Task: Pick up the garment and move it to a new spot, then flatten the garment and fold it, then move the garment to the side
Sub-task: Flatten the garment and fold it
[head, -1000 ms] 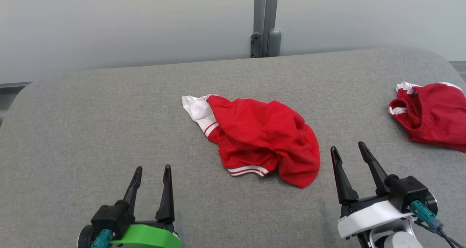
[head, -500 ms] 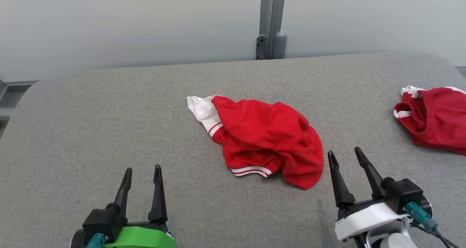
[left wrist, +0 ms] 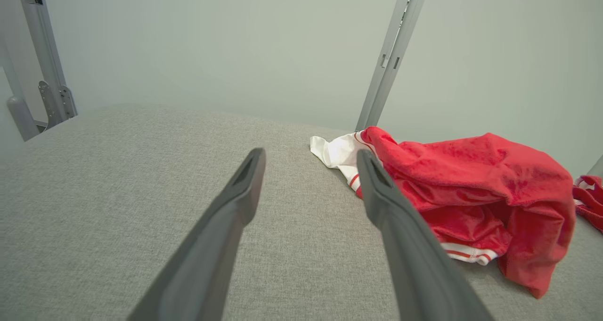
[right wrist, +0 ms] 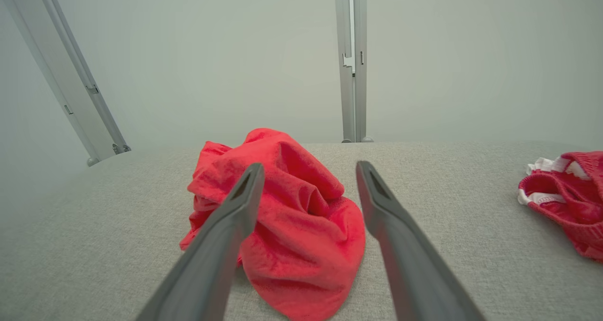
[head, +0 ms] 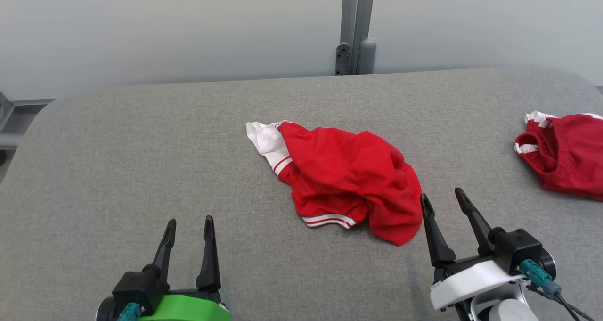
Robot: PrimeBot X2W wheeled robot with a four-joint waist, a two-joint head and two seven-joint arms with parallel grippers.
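Left gripper [head: 190, 219] and right gripper [head: 442, 193] are both empty, fingers spread, over the grey woven table [head: 141, 160]. Mid-table, just beside the right gripper, lies the garment [head: 351, 179]: crumpled soft red cloth with white striped trim. Its long axis runs diagonally, white end pointing far-left. Second red garment [head: 565, 156] lies at the right edge.

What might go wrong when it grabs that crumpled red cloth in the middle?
The crumpled red garment lies bunched, so the open right tool beside it may pinch several layers, making flattening harder. A second red garment at the right edge might get grabbed by mistake.
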